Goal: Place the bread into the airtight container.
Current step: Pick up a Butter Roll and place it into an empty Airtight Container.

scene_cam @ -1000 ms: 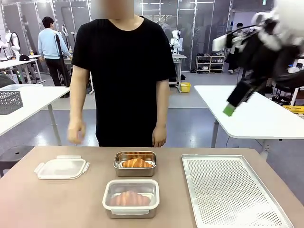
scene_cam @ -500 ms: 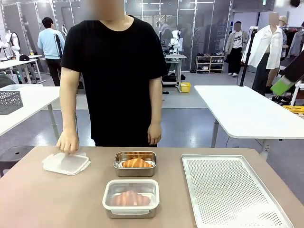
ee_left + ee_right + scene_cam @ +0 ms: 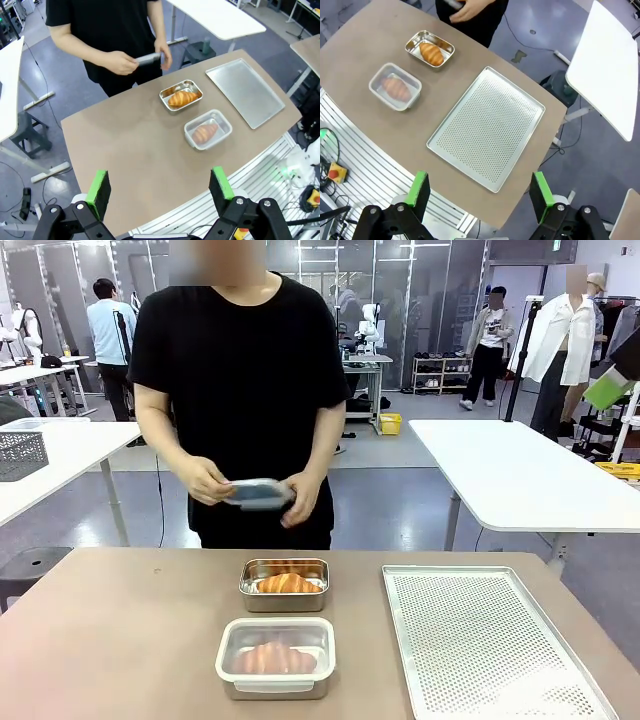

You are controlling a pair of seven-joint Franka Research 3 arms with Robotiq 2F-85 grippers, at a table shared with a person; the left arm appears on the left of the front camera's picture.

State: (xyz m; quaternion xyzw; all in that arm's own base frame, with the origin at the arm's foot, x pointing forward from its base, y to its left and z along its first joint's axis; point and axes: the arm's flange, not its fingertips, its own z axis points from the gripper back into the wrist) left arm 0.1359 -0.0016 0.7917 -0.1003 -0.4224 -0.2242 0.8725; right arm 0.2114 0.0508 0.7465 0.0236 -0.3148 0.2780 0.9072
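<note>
Front view, left to right: person's hands [image 3: 205, 483] hold lid [image 3: 257, 494] above table. Bread [image 3: 287, 583] sits in metal tin [image 3: 285, 601]; second piece already in airtight container [image 3: 276, 672]. Left gripper [image 3: 159, 190], right gripper [image 3: 477, 192] both released, high above. Risk: long descent, green pads clip tin rim, tin skids toward perforated tray [image 3: 490, 640].

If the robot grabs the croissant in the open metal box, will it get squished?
Probably, if pinched hard: the croissant looks puffy and flaky, so likely soft and light. Its curved, glossy top might slip between jaws. It lies loose in the shallow metal box, so it should lift out easily.
</note>
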